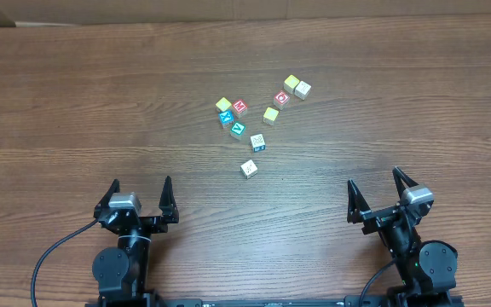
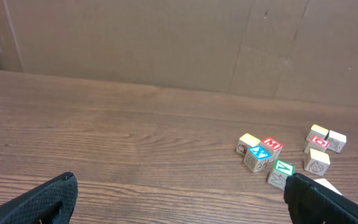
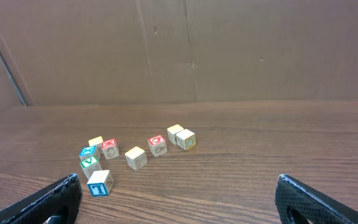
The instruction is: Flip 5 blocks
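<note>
Several blocks lie in a loose cluster at mid-table. Among them are a green V cube (image 1: 238, 129), a red M cube (image 1: 240, 107), a red O cube (image 1: 282, 98), a blue T cube (image 1: 258, 142) and a lone pale cube (image 1: 249, 168) nearest the arms. My left gripper (image 1: 140, 192) stands open at the near left, well short of the cluster. My right gripper (image 1: 374, 183) stands open at the near right, also apart from it. In the left wrist view the green V cube (image 2: 282, 170) sits just beyond my right finger (image 2: 316, 199). The right wrist view has the blue T cube (image 3: 99, 182) near my left finger (image 3: 55, 199).
A brown cardboard wall (image 2: 166, 43) closes off the far side of the wooden table (image 1: 75, 102). A black cable (image 1: 54, 256) trails from the left gripper at the near edge.
</note>
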